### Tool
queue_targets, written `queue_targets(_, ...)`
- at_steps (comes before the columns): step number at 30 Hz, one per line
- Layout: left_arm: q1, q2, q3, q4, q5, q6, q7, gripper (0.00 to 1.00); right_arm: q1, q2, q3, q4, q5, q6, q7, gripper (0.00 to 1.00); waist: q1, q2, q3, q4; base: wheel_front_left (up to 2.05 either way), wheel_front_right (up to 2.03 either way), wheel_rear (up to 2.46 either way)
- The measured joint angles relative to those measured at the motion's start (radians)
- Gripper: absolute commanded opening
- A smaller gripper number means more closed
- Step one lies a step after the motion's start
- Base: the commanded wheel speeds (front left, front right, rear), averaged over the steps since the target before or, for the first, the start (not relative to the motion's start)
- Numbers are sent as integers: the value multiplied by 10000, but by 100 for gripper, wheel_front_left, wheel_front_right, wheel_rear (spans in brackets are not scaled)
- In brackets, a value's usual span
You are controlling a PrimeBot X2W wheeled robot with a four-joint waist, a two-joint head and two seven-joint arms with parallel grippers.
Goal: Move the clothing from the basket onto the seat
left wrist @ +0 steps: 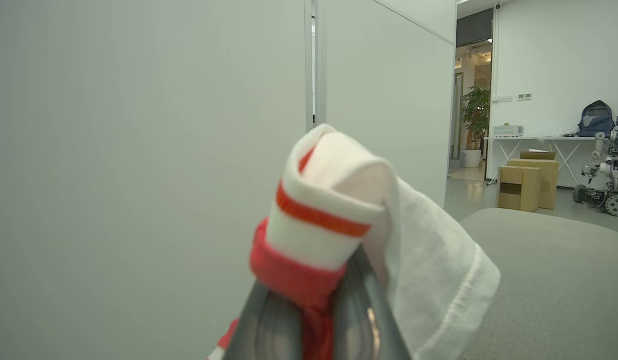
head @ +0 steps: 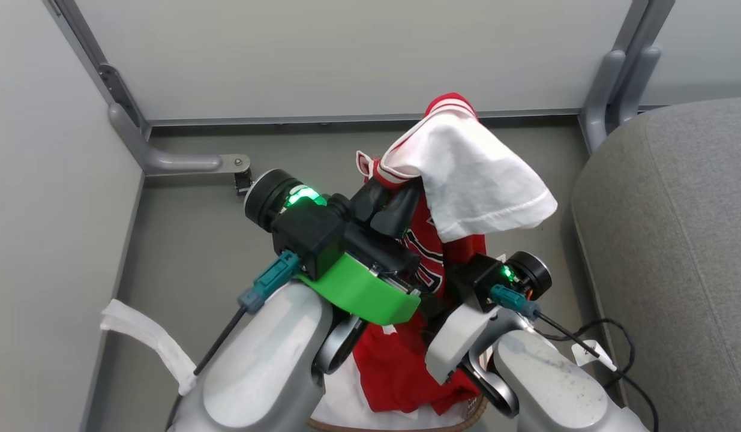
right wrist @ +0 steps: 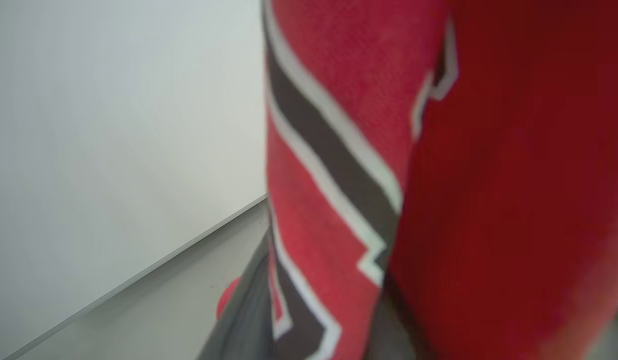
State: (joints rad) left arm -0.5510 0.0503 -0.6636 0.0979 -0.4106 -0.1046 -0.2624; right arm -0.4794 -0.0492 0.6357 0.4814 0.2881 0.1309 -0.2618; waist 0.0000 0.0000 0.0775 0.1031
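**Clothing held above the basket.** The basket (head: 473, 415) is sitting nearest the robot, its brown woven rim showing at the lower edge of the head view. Red cloth (head: 400, 366) is trailing down onto its white liner (head: 340, 408). Just above the basket, the right gripper (right wrist: 319, 300) is reaching into the hanging jersey (head: 478, 180). Lettered fabric is lying between its fingers, but whether the jaws are pressing on it cannot be told. Higher above the basket, the left gripper (head: 393, 191) is clamping its jaws on the jersey's striped trim, with the white inside draping over. The grey seat (head: 676, 240) is lying right of the basket. Beyond the basket, a pale partition wall (head: 346, 54) is closing the corner.
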Motion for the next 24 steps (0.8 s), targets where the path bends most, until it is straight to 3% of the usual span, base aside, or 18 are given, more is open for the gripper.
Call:
queue_targets(11,15,-2,792,949,395,217,-8,0,350,0,92,-226,82,0,0,0,0,0,93,-275,0,0,0)
queue_targets(12,33,0,888,1118,464,219,-15,4,426,2,100,-270,82,0,0,0,0,0,116,-345,0,0,0)
queue_targets(13,44,-2,978,1235,537,219,-15,43,468,2,81,-293,81,2,2,0,0,0,137,-408,0,0,0)
queue_targets(14,64,-4,1089,1386,602,217,-15,62,513,6,36,-364,77,2,0,0,0,0,164,-489,0,0,0)
queue_targets(15,98,-2,1154,1572,639,211,-17,100,554,6,-19,-437,69,0,2,0,0,0,192,-579,0,0,0)
queue_targets(24,522,-8,1753,2071,1145,23,-17,100,716,-2,-460,-1150,-159,2,2,0,0,0,440,-1507,0,0,0)
